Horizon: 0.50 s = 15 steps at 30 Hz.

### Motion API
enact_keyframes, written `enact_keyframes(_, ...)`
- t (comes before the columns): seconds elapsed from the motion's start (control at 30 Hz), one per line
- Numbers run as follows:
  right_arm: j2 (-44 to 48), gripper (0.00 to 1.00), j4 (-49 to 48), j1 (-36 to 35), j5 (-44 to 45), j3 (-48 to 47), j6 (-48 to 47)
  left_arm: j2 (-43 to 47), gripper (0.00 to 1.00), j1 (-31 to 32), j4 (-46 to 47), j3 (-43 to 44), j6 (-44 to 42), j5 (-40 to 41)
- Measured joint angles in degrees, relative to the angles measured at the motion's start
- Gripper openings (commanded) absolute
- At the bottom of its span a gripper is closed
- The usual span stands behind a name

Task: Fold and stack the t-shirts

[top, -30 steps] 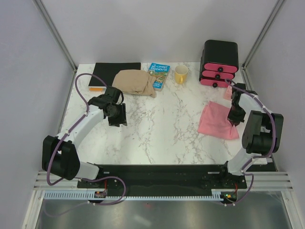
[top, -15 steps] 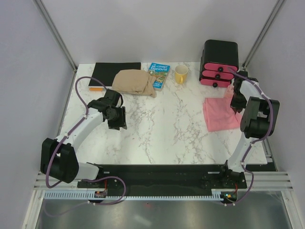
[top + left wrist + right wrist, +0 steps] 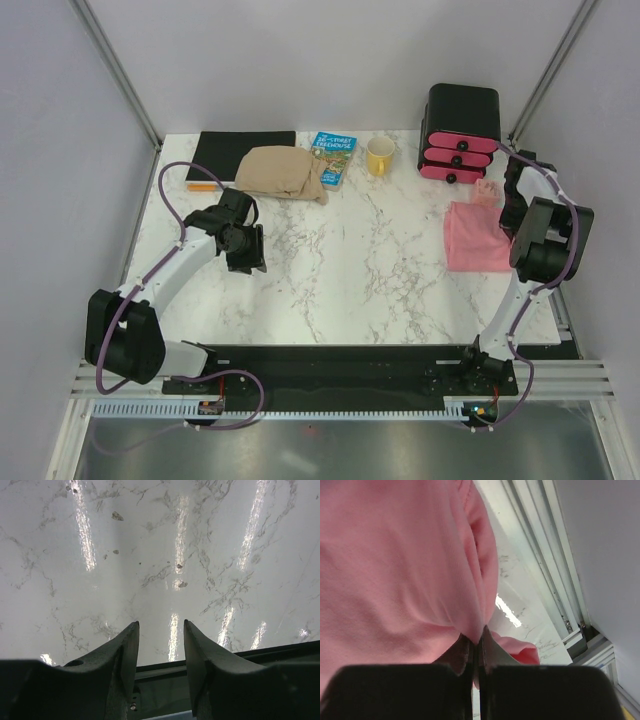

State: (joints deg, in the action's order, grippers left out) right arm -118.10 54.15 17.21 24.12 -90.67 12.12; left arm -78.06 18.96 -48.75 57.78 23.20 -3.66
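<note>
The right gripper (image 3: 479, 636) is dragging the pink t-shirt (image 3: 476, 238) rightward and farther back, toward the drawer box (image 3: 461, 133), and the cloth is bunching up narrower.

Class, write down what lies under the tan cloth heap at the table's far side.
The tan cloth heap covers a corner of the black pad and some marble table; anything else beneath is hidden.

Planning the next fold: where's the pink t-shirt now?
Top view: the pink t-shirt lies at the table's right edge, just below the pink-drawer box, pinched in the right fingers.
</note>
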Motion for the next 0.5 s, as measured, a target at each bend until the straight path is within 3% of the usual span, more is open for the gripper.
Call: enact_keyframes(0.5, -2.97, 0.01, 0.96, 1.01, -0.07, -4.07, -2.14, -0.92, 0.47, 0.00, 0.00, 0.00, -0.02, -1.81)
